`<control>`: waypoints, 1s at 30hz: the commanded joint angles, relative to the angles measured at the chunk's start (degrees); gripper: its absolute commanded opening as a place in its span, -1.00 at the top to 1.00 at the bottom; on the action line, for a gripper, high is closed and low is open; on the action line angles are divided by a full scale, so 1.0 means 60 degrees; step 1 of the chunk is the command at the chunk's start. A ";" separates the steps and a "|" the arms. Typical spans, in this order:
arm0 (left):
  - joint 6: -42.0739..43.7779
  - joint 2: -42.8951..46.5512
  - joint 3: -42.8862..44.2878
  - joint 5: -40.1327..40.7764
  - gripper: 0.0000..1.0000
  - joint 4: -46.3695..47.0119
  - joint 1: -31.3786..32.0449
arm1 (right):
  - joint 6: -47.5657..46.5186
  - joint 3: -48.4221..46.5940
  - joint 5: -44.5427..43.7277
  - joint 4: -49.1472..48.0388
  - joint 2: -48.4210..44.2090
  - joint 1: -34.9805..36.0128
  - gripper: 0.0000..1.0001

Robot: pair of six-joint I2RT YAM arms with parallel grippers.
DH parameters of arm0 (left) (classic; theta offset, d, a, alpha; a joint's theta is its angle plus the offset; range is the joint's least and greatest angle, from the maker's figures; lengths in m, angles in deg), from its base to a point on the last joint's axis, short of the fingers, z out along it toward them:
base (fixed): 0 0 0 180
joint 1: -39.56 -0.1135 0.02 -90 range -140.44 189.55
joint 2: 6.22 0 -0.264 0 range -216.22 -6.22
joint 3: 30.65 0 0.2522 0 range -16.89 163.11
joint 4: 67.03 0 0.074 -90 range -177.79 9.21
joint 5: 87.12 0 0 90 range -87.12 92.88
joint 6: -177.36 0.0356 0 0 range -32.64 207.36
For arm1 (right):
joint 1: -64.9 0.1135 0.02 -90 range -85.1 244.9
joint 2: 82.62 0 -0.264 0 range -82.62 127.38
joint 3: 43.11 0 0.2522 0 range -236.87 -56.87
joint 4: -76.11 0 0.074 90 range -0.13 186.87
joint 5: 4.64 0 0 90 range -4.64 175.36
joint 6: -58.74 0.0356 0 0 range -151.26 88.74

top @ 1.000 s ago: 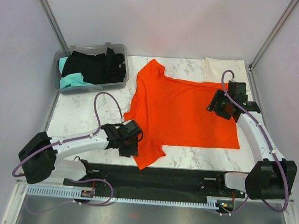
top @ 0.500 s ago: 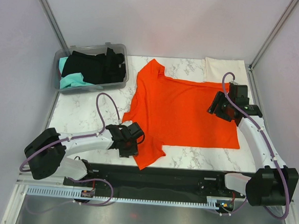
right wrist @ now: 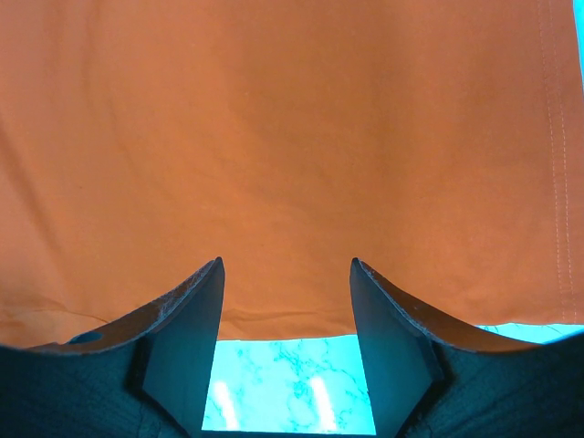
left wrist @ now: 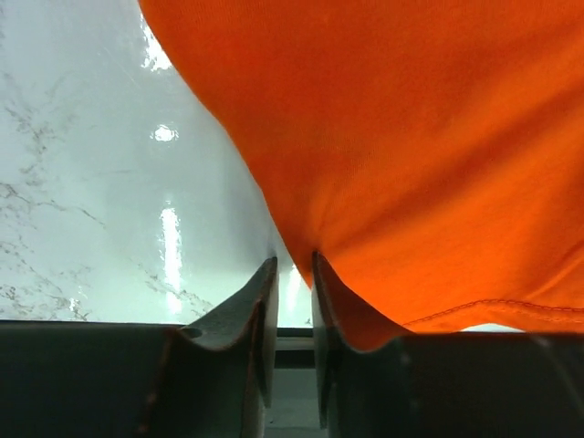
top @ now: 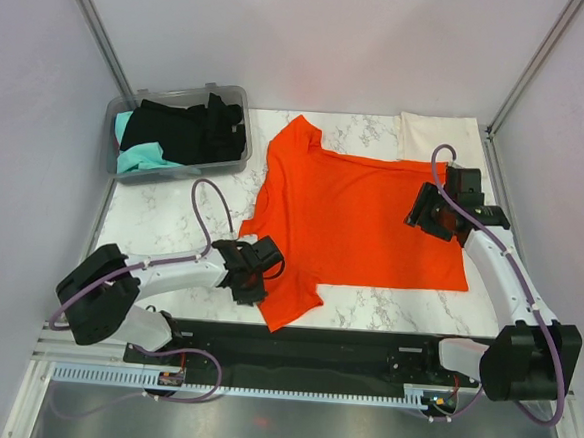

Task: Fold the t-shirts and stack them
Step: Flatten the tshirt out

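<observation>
Grip check: my left gripper (left wrist: 292, 265) is pinching a fold of the orange-red t-shirt (top: 362, 219) at its near-left sleeve, with the jaws standing almost together and cloth between them. My right gripper (top: 435, 214) is hovering over the shirt's right hem, jaws standing wide and holding nothing. The shirt is lying flat across the middle of the marble table (top: 161, 235). In my judgement the right side is needing a firm bite on the hem before any lift, then both ends rising level. I am finding no brand, label or writing.

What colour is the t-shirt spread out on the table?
The cloth t-shirt is plain bright orange-red; clearest in the top external view.
</observation>
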 commanded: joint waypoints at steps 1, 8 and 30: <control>0.0059 -0.0355 -0.0390 0.0761 0.50 0.0920 -0.0502 | -0.0007 0.0083 -0.0139 0.0065 0.0016 0.0008 -0.30; 0.1303 0.0157 -0.0143 0.0790 0.95 0.0980 -0.1383 | 0.0081 0.0433 -0.0065 0.0065 -0.0042 -0.0006 -0.29; 0.4175 0.0950 0.1090 0.0952 0.95 0.0816 -0.2028 | 0.0756 0.1943 -0.1602 0.0475 0.1013 -0.2876 0.29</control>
